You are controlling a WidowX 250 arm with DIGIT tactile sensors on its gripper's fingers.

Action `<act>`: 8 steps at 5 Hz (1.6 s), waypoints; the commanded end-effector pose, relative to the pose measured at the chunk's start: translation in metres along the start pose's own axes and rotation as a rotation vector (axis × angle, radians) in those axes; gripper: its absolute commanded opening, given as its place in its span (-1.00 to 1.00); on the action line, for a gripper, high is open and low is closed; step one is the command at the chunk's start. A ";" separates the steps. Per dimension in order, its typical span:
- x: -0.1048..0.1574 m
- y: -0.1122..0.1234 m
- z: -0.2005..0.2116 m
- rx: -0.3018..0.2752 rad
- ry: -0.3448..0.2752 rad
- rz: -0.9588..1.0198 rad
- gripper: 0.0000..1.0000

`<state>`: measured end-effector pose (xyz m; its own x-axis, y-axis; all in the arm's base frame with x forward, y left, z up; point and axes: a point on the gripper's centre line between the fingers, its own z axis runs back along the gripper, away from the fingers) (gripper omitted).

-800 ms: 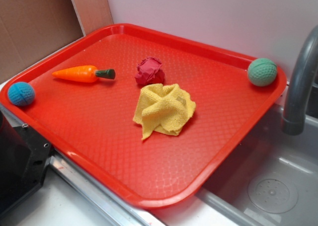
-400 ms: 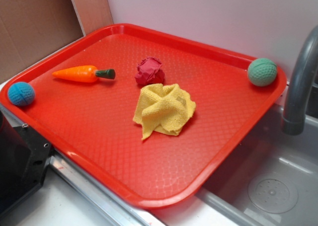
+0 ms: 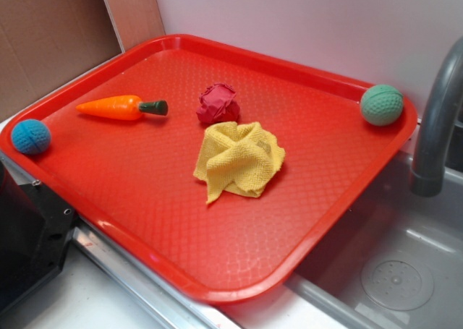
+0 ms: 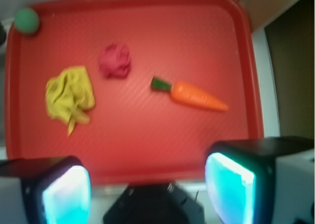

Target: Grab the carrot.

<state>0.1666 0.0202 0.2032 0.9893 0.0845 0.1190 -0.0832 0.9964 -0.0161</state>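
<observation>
- My gripper (image 4: 147,189) shows only in the wrist view: both pads (image 4: 229,189) sit wide apart with nothing between them, hanging well above the near rim of the red tray (image 4: 147,150).
- From that view, a wide stretch of bare tray floor lies between the pads and the carrot (image 4: 194,95), with no object in the way.
- The carrot lies flat on the tray, alone, with open floor all round it. In the exterior view it sits toward the left-far part of the tray (image 3: 239,289), near the left rim but not touching it.
- It is glossy orange, tapered to a point, with a short dark green stem stub. In the exterior view (image 3: 119,107) the tip points left and the stem right.
- Right of the stem, apart from it, sits a crumpled dark red wad (image 3: 218,103); the yellow cloth (image 3: 237,159) lies bunched just nearer than that.
- A blue ball (image 3: 31,136) rests on the left rim, a green ball (image 3: 381,104) in the far right corner.
- A grey faucet (image 3: 438,126) rises beyond the right edge.
</observation>
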 end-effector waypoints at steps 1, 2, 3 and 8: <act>0.038 0.050 -0.053 -0.008 -0.072 -0.311 1.00; 0.048 0.056 -0.079 -0.009 -0.080 -0.515 1.00; 0.051 0.058 -0.106 0.002 -0.064 -0.597 1.00; 0.028 0.057 -0.205 0.061 0.082 -0.694 0.63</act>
<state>0.2104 0.0853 0.0106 0.8156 -0.5786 0.0058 0.5758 0.8125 0.0906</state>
